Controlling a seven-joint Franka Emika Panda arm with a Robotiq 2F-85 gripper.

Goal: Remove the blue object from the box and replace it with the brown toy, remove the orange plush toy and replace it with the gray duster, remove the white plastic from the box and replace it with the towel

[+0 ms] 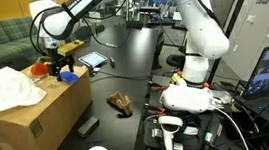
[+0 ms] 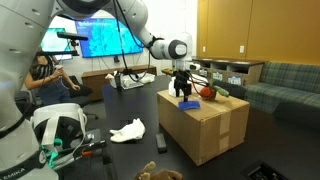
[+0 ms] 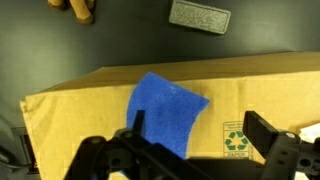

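Observation:
The blue object (image 3: 165, 115) lies flat on top of the box (image 3: 255, 85), near its edge. My gripper (image 3: 200, 135) hovers just above it, open and holding nothing; the blue piece sits below the left finger. In both exterior views the gripper (image 1: 61, 61) (image 2: 183, 88) hangs over the blue object (image 1: 69, 78) (image 2: 187, 103). The orange plush toy (image 1: 38, 67) (image 2: 208, 93) rests on the box beside it. White plastic (image 1: 3, 89) covers the box's far part. The brown toy (image 1: 119, 104) (image 3: 75, 8) and gray duster (image 3: 200, 16) (image 1: 89, 127) lie on the dark table. The white towel (image 2: 128, 130) is on the table too.
A tablet (image 1: 93, 59) with a lit screen lies on the table behind the box. The robot base (image 1: 199, 68) stands at the table's side with cables and gear (image 1: 185, 120) in front. A green sofa (image 1: 1, 44) is behind the box.

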